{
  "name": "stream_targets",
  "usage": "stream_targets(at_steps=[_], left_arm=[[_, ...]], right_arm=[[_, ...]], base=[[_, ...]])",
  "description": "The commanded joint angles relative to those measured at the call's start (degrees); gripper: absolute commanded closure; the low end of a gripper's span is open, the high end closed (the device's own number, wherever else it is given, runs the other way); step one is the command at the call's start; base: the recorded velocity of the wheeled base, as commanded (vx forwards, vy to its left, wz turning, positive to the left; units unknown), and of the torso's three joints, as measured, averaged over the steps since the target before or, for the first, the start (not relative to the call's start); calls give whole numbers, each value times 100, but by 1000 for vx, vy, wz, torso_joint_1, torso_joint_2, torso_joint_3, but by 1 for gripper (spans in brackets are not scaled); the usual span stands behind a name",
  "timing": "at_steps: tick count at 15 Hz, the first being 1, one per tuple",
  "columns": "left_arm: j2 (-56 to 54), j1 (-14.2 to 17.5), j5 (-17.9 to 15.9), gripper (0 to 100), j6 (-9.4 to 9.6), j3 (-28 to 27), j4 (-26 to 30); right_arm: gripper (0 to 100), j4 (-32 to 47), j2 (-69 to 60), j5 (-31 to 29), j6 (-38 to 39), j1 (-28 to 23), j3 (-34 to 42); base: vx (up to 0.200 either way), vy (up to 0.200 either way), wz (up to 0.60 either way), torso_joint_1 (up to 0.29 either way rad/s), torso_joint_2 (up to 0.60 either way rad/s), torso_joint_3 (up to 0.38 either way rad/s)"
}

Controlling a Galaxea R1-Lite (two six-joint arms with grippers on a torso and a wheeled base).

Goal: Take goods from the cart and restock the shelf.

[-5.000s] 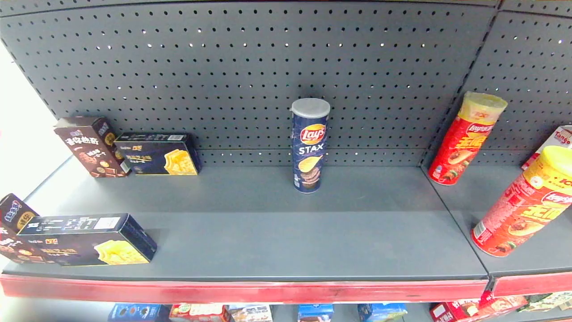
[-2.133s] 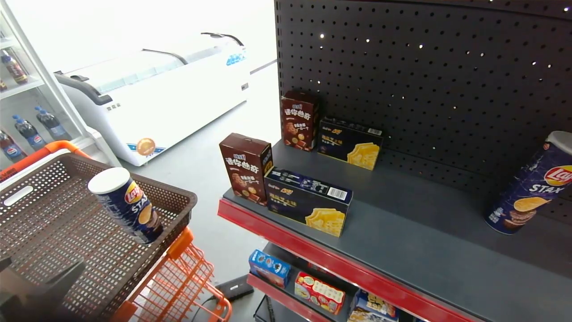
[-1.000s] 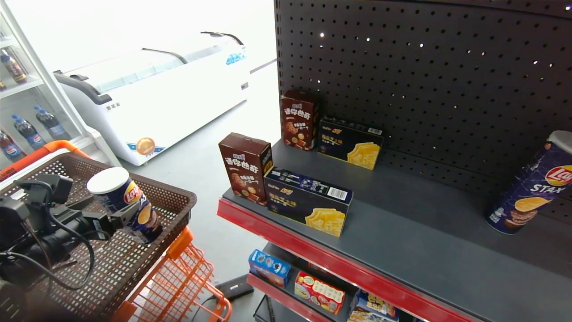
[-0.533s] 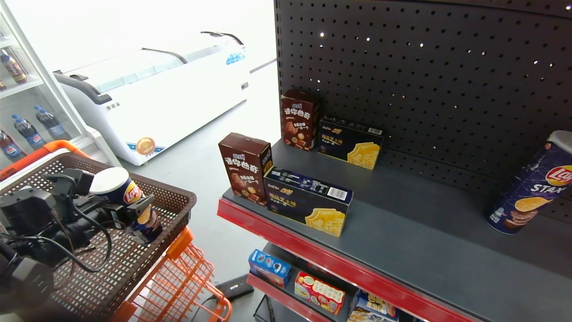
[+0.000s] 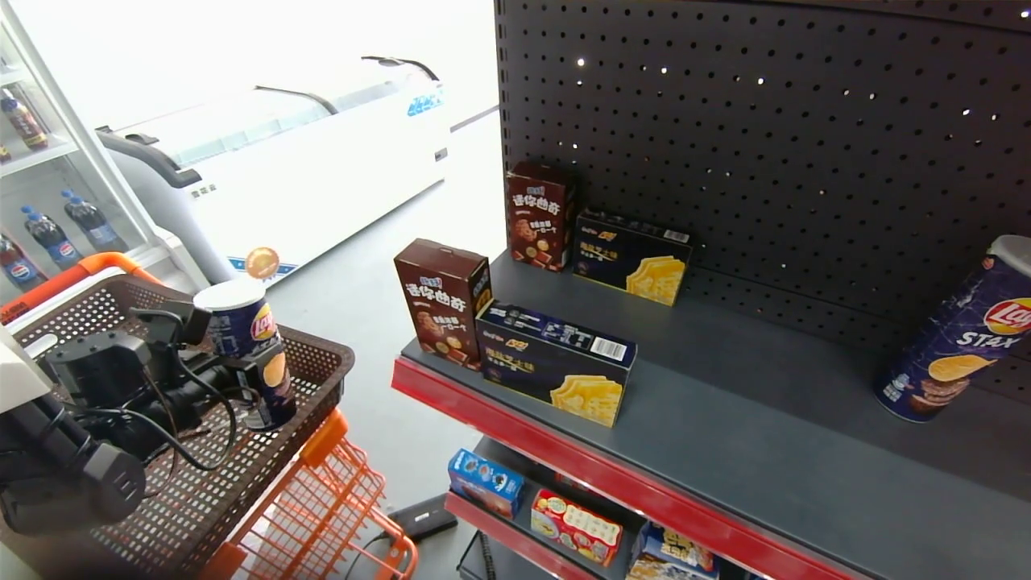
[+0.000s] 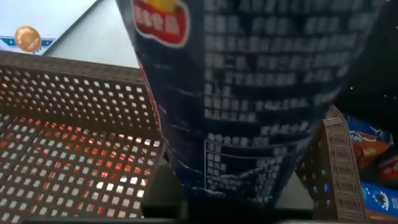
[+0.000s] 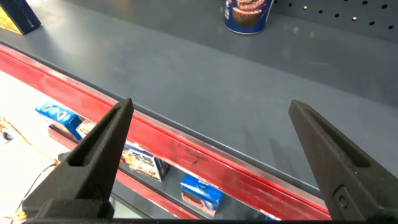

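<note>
the left end effector (image 5: 235, 354) is clamped around the middle of the dark blue chip can (image 5: 240, 321), holding it upright inside the brown cart basket (image 5: 318, 358), whose mesh wall sits just beyond it. the right end effector (image 7: 211, 109) hangs with its jaws spread wide above the red front edge of the grey shelf (image 7: 186, 68). farther back from it on that shelf stands a second chip can (image 7: 247, 15), and off to its left sit the biscuit boxes (image 5: 556, 362).
</note>
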Motion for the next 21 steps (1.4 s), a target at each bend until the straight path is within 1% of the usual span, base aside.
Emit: stream_targets(at_steps=[1,3,4,5,6,7,8,9,11,12,13,14,15,16,17,18,19,20,21], left_arm=[[-1,-78,0,100,-2,-189,-5],[-195,-139,35,100,-2,-418,-5],[-195,-139,35,100,-2,-418,-5],[-573,-165,52,100,-2,-593,109],[-871,-280,210,100,-2,-664,381],[-1109,-385,492,100,-2,-716,672],[-1355,-535,905,100,-2,-769,1014],[-1601,-702,1142,100,-2,-760,1304],[-2032,-904,1133,100,-11,-567,1568],[-2243,-1018,1125,100,-55,-506,1665],[-2418,-1211,1133,100,-55,-550,1656],[-2559,-1308,1142,100,-64,-576,1744],[-2902,-1440,1204,100,-11,-611,2069],[-3201,-1633,1265,100,-2,-629,2605],[-3499,-1783,1265,100,-2,-760,3159],[-3719,-1870,1063,100,-2,-716,3546],[-4009,-2099,615,100,-82,-602,3704],[-4132,-2284,114,100,-169,-620,3792],[-4071,-2398,-27,100,-213,-673,3783]], right_arm=[[0,0,0,1,0,0,0],[0,0,0,1,0,0,0],[0,0,0,1,0,0,0],[0,0,0,1,0,0,0],[0,0,0,1,0,0,0],[0,0,0,1,0,0,0],[0,0,0,1,0,0,0],[0,0,0,1,0,0,0],[0,0,0,1,0,0,0],[0,0,0,1,0,0,0],[0,0,0,1,0,0,0],[0,0,0,1,0,0,0],[0,0,0,1,0,0,0],[0,0,0,1,0,0,0],[0,0,0,1,0,0,0],[0,0,0,1,0,0,0],[0,0,0,1,0,0,0],[0,0,0,1,0,0,0],[0,0,0,1,0,0,0]], base=[[0,0,0,0,0,0],[0,0,0,0,0,0],[0,0,0,0,0,0],[0,0,0,0,0,0],[0,0,0,0,0,0],[0,0,0,0,0,0],[0,0,0,0,0,0],[0,0,0,0,0,0],[0,0,0,0,0,0],[0,0,0,0,0,0],[0,0,0,0,0,0],[0,0,0,0,0,0],[0,0,0,0,0,0],[0,0,0,0,0,0],[0,0,0,0,0,0],[0,0,0,0,0,0],[0,0,0,0,0,0],[0,0,0,0,0,0],[0,0,0,0,0,0]])
